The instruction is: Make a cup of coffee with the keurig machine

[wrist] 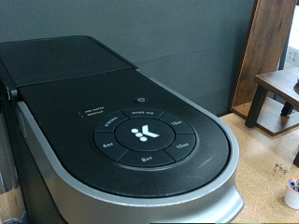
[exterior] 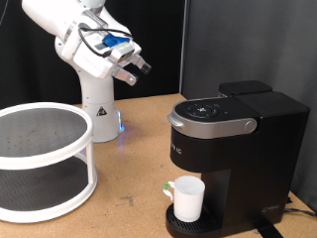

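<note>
While the cup [exterior: 187,197] sits on the drip tray, the empty, slightly parted gripper [exterior: 138,71] is held above the coffee maker [exterior: 230,149], toward the exterior view's left.

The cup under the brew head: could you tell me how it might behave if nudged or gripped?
The cup looks rigid and smooth, so probably slippery between fingers. It stands upright, taller than wide, so a high push might tip it. Its handle would likely stop it rolling far.

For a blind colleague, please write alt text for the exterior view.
A black keurig machine stands with its lid closed and a white cup on its drip tray. The robot's gripper hangs in the air, holding nothing, towards the exterior view's upper left. A white two-tier round shelf stands at the left.
</note>
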Controlling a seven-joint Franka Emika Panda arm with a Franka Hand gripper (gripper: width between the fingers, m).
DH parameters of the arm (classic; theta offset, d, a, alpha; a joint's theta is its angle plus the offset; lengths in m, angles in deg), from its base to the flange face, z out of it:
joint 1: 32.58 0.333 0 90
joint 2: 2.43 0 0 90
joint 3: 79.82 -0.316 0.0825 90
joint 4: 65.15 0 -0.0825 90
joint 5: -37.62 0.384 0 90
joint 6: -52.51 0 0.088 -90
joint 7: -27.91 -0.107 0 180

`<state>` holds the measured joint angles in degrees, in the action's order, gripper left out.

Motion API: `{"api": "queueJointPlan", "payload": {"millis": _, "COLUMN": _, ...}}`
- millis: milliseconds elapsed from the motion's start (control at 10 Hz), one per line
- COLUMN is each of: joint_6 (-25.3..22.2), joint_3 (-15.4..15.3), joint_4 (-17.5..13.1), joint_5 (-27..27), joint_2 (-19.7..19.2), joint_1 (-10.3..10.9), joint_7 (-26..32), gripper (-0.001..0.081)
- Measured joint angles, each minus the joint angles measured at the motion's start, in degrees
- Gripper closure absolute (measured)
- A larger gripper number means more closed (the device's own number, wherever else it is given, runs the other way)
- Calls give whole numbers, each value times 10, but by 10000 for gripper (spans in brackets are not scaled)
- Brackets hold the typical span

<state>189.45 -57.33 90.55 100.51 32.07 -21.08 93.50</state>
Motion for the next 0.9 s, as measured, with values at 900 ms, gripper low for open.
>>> {"api": "queueJointPlan", "payload": {"millis": 900, "joint_6": -63, "joint_3": -7, "joint_4": -85, "joint_5": 592, "joint_2": -48, "joint_1": 119, "joint_7": 187, "gripper": 3}}
